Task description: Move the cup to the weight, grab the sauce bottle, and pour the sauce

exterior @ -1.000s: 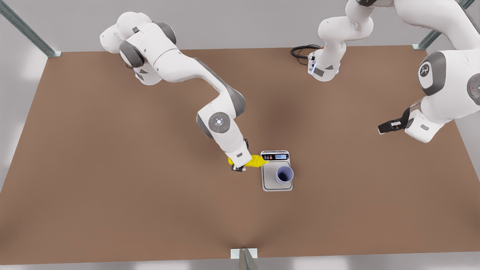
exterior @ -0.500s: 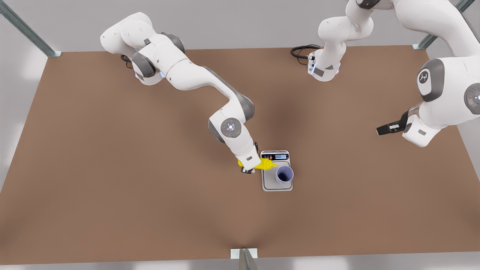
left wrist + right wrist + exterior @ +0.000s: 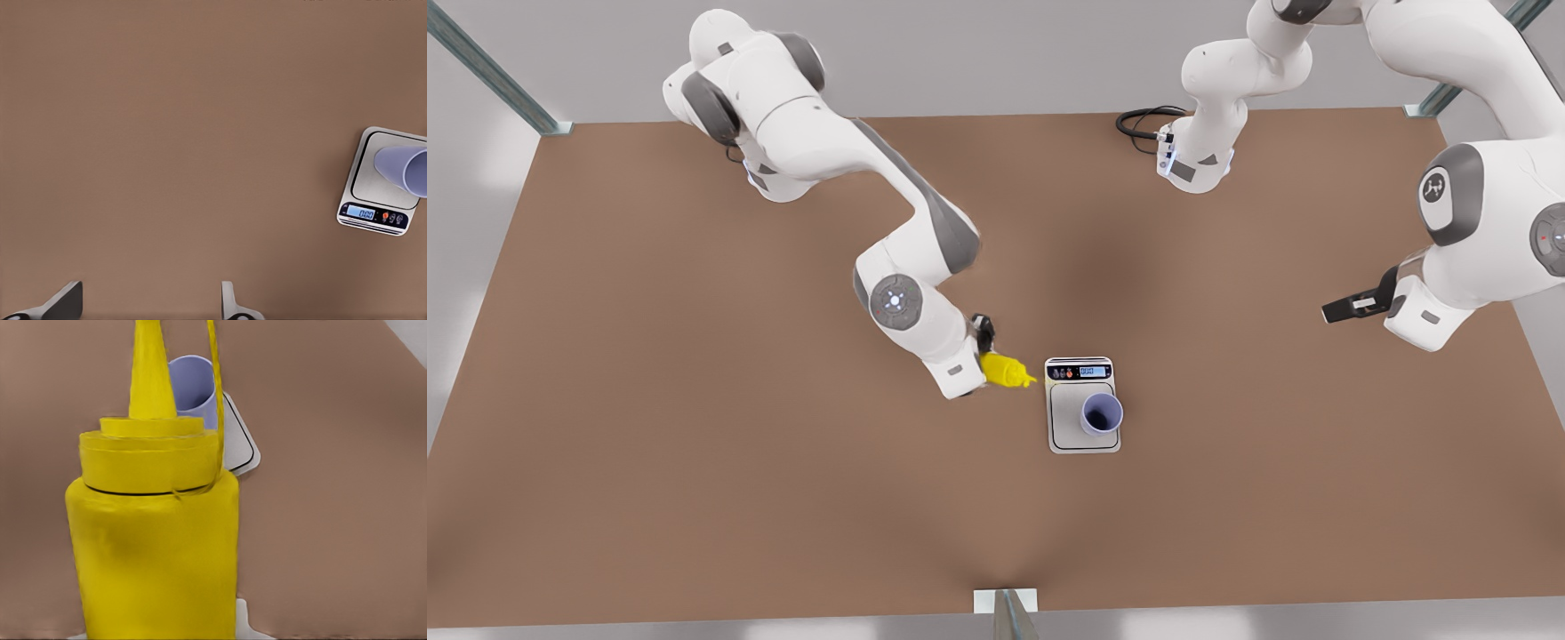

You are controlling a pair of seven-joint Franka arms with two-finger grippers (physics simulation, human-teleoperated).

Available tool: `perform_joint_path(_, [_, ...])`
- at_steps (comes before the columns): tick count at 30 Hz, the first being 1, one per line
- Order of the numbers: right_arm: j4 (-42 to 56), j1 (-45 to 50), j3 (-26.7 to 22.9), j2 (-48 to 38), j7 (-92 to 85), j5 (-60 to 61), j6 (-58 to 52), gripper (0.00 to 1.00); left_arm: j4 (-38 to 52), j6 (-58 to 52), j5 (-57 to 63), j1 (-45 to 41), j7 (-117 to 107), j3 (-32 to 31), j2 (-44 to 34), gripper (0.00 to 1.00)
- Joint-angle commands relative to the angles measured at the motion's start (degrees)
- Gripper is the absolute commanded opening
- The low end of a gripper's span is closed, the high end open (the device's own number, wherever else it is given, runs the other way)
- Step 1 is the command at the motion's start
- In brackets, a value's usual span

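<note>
We find the cup (image 3: pixel 1102 414) upright on the scale (image 3: pixel 1083 404), toward the plate's edge at the front view's right, so the first step looks complete. The scale lies flat on the counter (image 3: pixel 694 444) with its display strip on the side facing the arm bases.

The right end effector (image 3: pixel 985 357) is clamped on the bottle (image 3: pixel 1005 370), holding it near level just beside the scale at the front view's left. The nozzle points at the display strip and stops short of the scale, apart from the cup. In the right wrist view the bottle (image 3: pixel 157 540) sits between camera and cup (image 3: pixel 197 390), nozzle roughly in line with the rim; we judge this alignment only an effect of the viewpoint.

The left end effector (image 3: pixel 1352 305) hangs well apart at the front view's right, above the counter. Its wrist view shows its fingers (image 3: pixel 63 303) spread and empty, with scale (image 3: pixel 380 183) and cup (image 3: pixel 403 170) off to one side. This arm waits.

In our judgement, pouring calls for bringing the nozzle over the cup's mouth. Given the cup's offset seat, a short approach risks sauce on the plate.
</note>
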Motion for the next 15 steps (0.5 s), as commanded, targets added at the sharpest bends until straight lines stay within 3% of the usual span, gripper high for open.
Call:
perform_joint_path(1, [-1.62, -0.46, 0.34, -1.13, -1.03, 0.27, 0.09, 0.49, 0.0, 0.0, 0.05, -0.05, 0.0, 0.0, 0.0, 1.0])
perform_joint_path(6, [-22.0, -9.42, 0.34, -9.66, -30.44, 23.0, 6.32, 0.49, 0.0, 0.0, 0.05, -0.05, 0.0, 0.0, 0.44, 1.0])
perform_joint_path(15, [-30.19, -16.45, 0.34, -9.58, -62.38, 43.33, 6.69, 0.49, 0.0, -0.09, 0.05, -0.05, 0.0, 0.0, 0.44, 1.0])
